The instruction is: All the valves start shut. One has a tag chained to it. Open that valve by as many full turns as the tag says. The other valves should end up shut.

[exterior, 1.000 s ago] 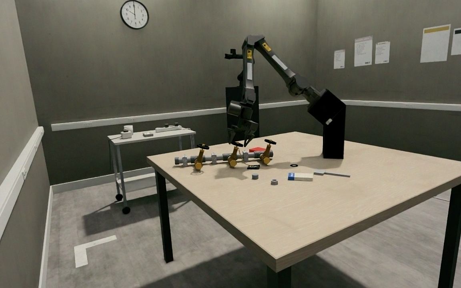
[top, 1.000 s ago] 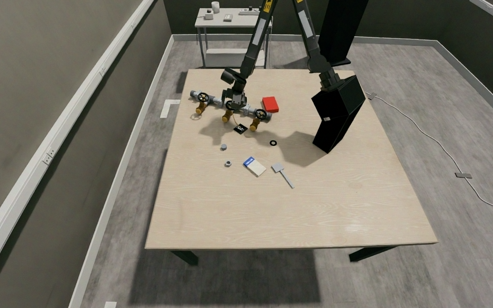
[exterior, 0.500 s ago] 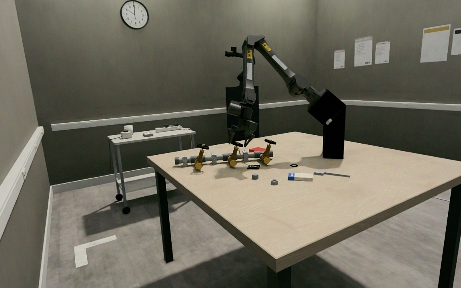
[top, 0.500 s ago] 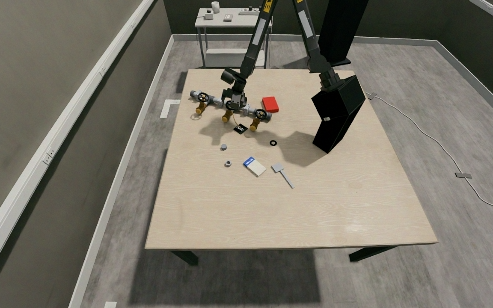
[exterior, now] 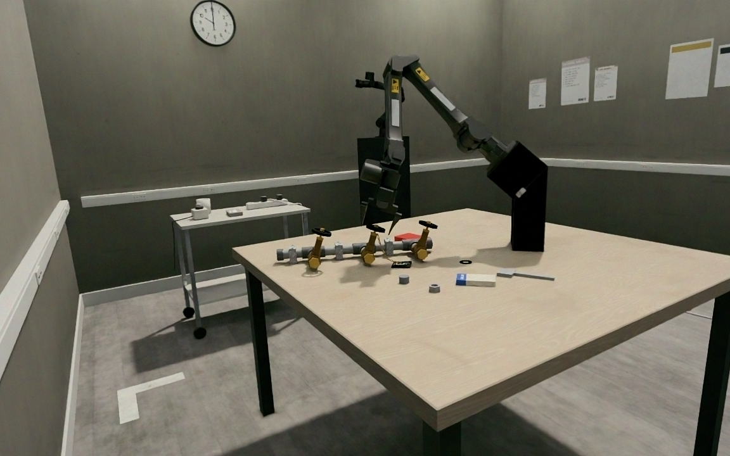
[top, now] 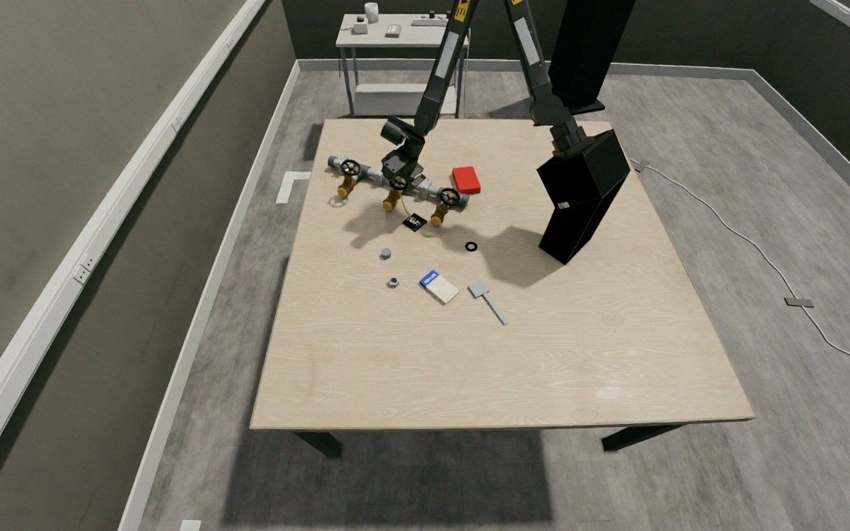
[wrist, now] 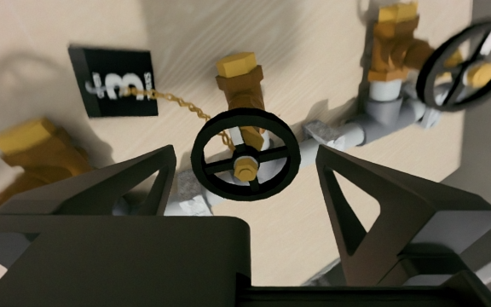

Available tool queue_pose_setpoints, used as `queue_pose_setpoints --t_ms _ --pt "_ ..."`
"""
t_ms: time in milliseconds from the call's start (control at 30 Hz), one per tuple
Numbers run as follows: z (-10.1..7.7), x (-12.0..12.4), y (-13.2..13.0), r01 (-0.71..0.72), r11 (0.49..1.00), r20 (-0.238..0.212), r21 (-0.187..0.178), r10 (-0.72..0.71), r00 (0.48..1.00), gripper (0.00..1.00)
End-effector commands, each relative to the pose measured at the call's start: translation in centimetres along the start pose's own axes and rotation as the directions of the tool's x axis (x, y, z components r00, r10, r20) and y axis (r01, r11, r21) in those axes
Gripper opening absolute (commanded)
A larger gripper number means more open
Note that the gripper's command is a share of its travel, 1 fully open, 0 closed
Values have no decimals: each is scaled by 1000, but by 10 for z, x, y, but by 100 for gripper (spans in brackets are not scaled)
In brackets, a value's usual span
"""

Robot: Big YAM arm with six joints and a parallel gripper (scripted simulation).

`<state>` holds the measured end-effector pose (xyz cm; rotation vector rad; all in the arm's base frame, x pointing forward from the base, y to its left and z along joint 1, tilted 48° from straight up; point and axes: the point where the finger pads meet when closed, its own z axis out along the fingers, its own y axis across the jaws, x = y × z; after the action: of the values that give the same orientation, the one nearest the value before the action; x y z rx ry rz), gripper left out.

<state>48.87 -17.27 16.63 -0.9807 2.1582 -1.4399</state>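
Note:
A grey pipe [top: 373, 175] [exterior: 350, 248] with three brass valves lies at the table's far left. The middle valve's black handwheel [top: 399, 182] [exterior: 375, 228] [wrist: 267, 155] carries a gold chain [wrist: 181, 102] to a black tag [top: 414, 222] [exterior: 401, 264] [wrist: 113, 81] showing a 3. My gripper [top: 400, 175] [exterior: 379, 222] [wrist: 245, 153] is open. Its fingers stand on either side of this handwheel, apart from the rim. The left valve [top: 349, 167] [exterior: 320, 232] [wrist: 424, 81] and the right valve [top: 449, 195] [exterior: 428, 224] flank it.
A red block [top: 465, 178] [exterior: 407, 236] lies behind the right valve. A black ring [top: 473, 249], a grey cap [top: 385, 252], a nut [top: 392, 284], a white and blue box [top: 438, 285] and a grey scraper [top: 489, 298] lie nearer. The black robot base [top: 580, 198] stands to the right.

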Motion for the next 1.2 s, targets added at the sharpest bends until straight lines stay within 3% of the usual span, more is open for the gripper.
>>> queue_pose_setpoints --t_ms 0,233,467,533,567,800,1033,1100,1133,1167 --pt "1 0 -7 -305 952 -5 2 305 952 100" --pt "1 0 -7 -672 740 5 8 672 740 100" --pt "1 0 -9 -908 419 23 9 908 419 100" --pt "1 0 -9 -908 419 23 9 908 419 100" --pt "1 0 -9 -959 283 26 6 959 283 100" --pt "1 -1 -13 -994 -107 36 -7 994 -107 100" --pt "1 -1 -12 -876 -481 29 -17 876 -482 100" --pt "1 -1 -12 -876 -481 29 -17 876 -482 100" --pt "1 -1 -12 -798 -602 20 -15 798 -602 100" --pt "1 -1 -12 -768 -640 17 -13 768 -640 100"
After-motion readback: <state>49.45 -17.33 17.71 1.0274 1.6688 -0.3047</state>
